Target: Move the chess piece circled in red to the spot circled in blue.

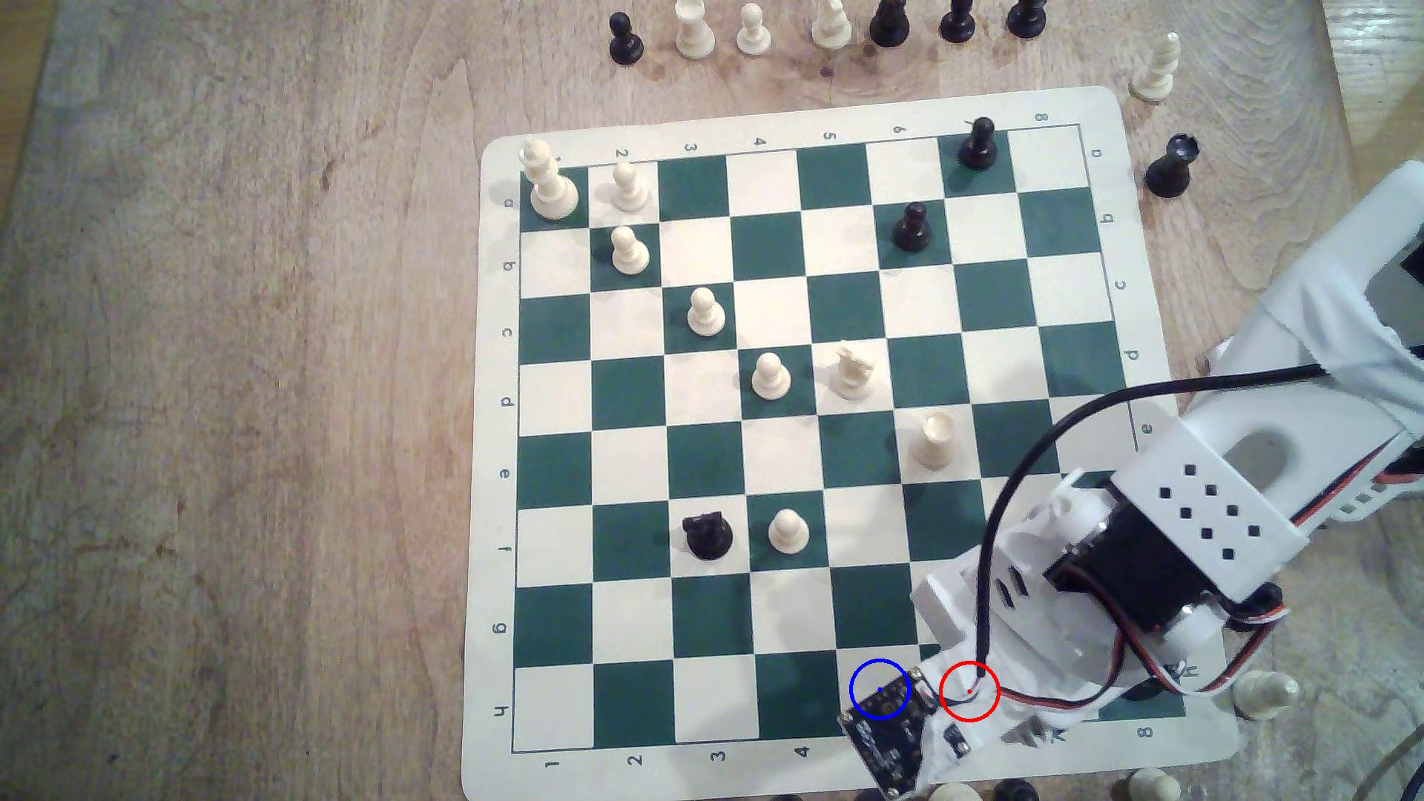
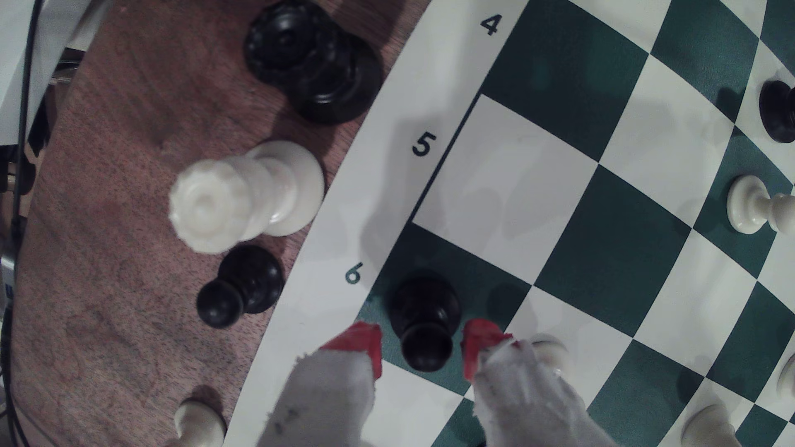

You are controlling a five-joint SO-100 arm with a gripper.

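**Inspector A:** Where is the small glossy black pawn (image 2: 423,320) standing?

**Inspector B:** On the green edge square by the printed 6.

**Inspector A:** And the red-tipped, cloth-wrapped gripper (image 2: 423,350)?

**Inspector B:** Its jaws are standing apart, flanking the pawn's head without clamping it.

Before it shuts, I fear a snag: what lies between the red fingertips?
In the wrist view, the black pawn's ball head alone, with a slim gap to each fingertip; gripper open.
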